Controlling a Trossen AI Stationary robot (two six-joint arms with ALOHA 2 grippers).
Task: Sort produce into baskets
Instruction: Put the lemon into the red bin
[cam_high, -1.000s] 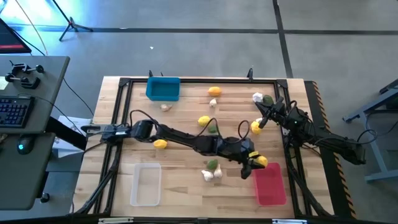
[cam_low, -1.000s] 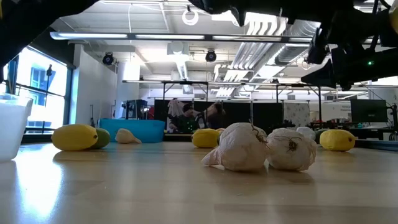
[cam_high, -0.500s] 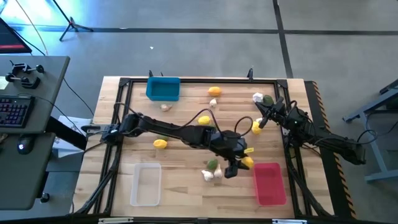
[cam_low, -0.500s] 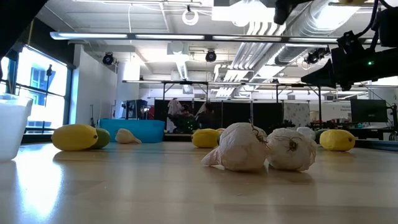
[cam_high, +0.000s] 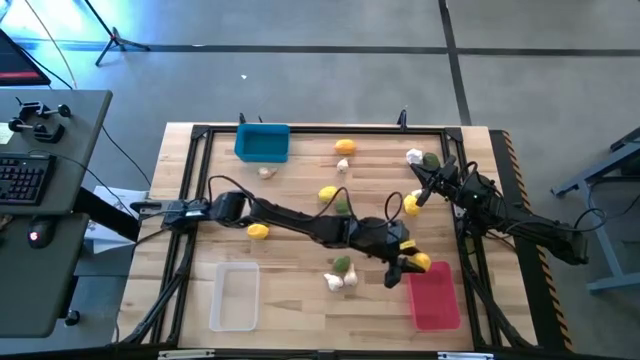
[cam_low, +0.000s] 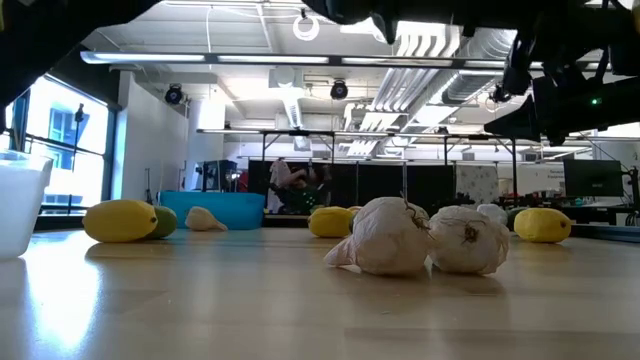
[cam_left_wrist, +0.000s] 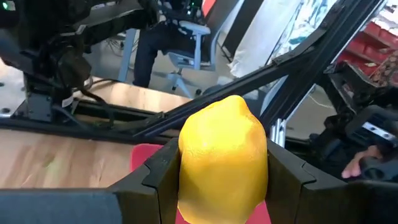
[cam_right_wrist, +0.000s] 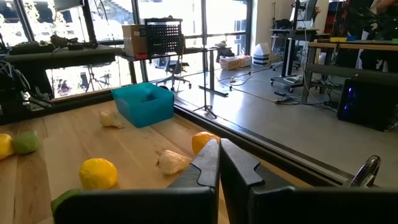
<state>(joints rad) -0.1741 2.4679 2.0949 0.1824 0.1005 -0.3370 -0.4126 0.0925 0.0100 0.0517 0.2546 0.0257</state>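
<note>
A yellow lemon (cam_left_wrist: 222, 162) sits between the fingers of my left gripper (cam_high: 408, 266), just above the far left corner of the red basket (cam_high: 434, 297). The blue basket (cam_high: 262, 142) stands at the far left and the clear basket (cam_high: 233, 296) at the near left. Loose produce lies on the table: lemons (cam_high: 327, 194), green fruits (cam_high: 342, 265) and garlic bulbs (cam_low: 385, 238). My right gripper (cam_high: 417, 197) waits shut at the table's right, beside a lemon (cam_high: 410, 206). My left gripper pinches the lemon by its two opposite sides (cam_left_wrist: 186, 168) between its two fingers (cam_left_wrist: 158, 180). The fingers come nearly level from the table's left. The lemon is lifted clear, one pointed end up, over the red basket's edge (cam_left_wrist: 140, 155).
A black frame (cam_high: 300, 130) runs around the table. Two garlic bulbs (cam_high: 342, 281) and a green fruit lie close to the left of the red basket. A garlic bulb (cam_high: 414, 155) and a green fruit (cam_high: 430, 160) lie at the far right, by the right arm.
My left gripper, still holding the lemon, drew back toward the table's left and then swung right again, back to the red basket's far left corner. The lemon stays lifted clear.
</note>
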